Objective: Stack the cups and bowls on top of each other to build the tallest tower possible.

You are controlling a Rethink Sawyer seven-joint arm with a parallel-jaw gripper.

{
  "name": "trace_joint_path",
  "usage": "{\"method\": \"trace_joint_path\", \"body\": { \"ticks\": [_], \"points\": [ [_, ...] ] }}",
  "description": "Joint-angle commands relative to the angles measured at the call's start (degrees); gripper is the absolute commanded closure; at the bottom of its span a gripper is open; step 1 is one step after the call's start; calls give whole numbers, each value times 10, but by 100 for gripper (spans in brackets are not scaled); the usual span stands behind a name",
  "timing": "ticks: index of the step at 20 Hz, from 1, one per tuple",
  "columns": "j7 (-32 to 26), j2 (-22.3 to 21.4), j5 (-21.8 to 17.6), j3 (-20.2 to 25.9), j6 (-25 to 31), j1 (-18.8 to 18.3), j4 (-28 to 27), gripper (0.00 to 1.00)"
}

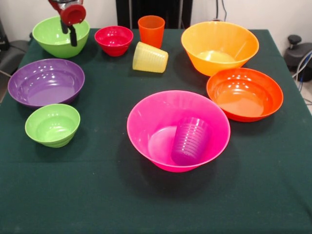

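A large pink bowl [146, 112] stands at the table's middle front, with the purple cup [191, 141] lying tilted inside it. The yellow cup [150, 57] lies on its side behind it, and the orange cup [151, 30] stands upright at the back. The small red bowl [114, 40], the yellow-orange bowl [219, 46], the orange-red bowl [244, 93], the purple bowl [46, 82] and the small green bowl [52, 125] stand apart. My gripper [68, 33] hangs open and empty over the medium green bowl [53, 41] at the back left.
A dark green cloth [97, 195] covers the table. The black pedestal [151, 7] stands at the far edge behind the orange cup. Cables and a dark object [298, 53] lie off the table's right edge.
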Motion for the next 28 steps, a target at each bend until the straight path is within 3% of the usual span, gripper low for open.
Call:
{"method": "trace_joint_path", "body": {
  "ticks": [1,20,28],
  "points": [
    [45,34,-8,29,-33,10,1,0],
    [42,71,-13,21,-45,14,-24,0],
    [28,83,-14,33,-55,-4,-22,0]
  ]
}}
